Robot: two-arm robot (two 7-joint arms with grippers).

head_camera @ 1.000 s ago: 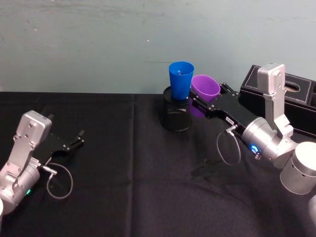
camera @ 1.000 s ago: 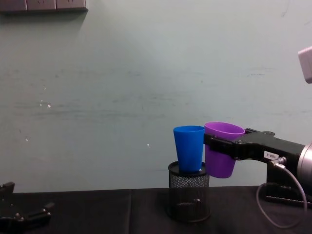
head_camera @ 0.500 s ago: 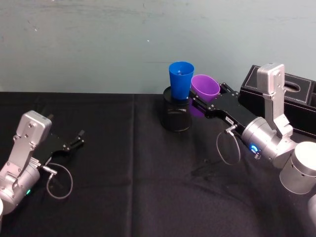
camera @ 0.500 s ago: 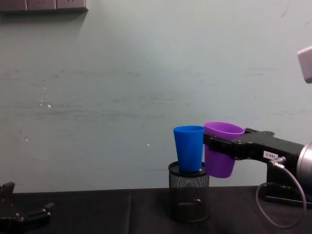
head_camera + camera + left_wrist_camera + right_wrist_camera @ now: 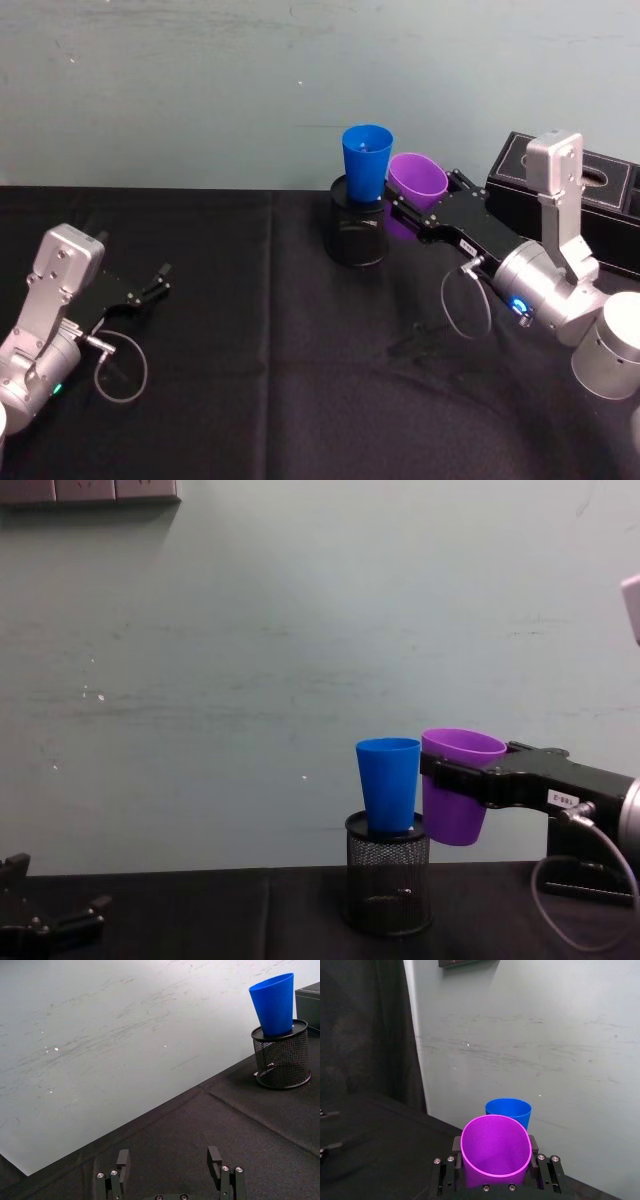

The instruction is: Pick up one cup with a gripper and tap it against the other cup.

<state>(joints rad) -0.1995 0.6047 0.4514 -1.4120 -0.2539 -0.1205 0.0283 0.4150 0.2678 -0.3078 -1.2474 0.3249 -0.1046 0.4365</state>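
Observation:
The purple cup hangs in the air, and my right gripper is shut on its sides. Its rim is right beside the rim of the blue cup; I cannot tell whether the two touch. In the chest view the purple cup sits just right of the blue cup, with my right gripper clamped around it. The right wrist view shows the purple cup between the fingers, the blue cup behind it. My left gripper rests open at the table's left.
The blue cup stands on an upturned black mesh pen holder at the table's back middle. A black box lies behind the right arm. Black cloth covers the table; a pale wall rises close behind.
My right gripper and the purple cup have shifted slightly to the right, away from the blue cup. The blue cup and the left arm have not moved.

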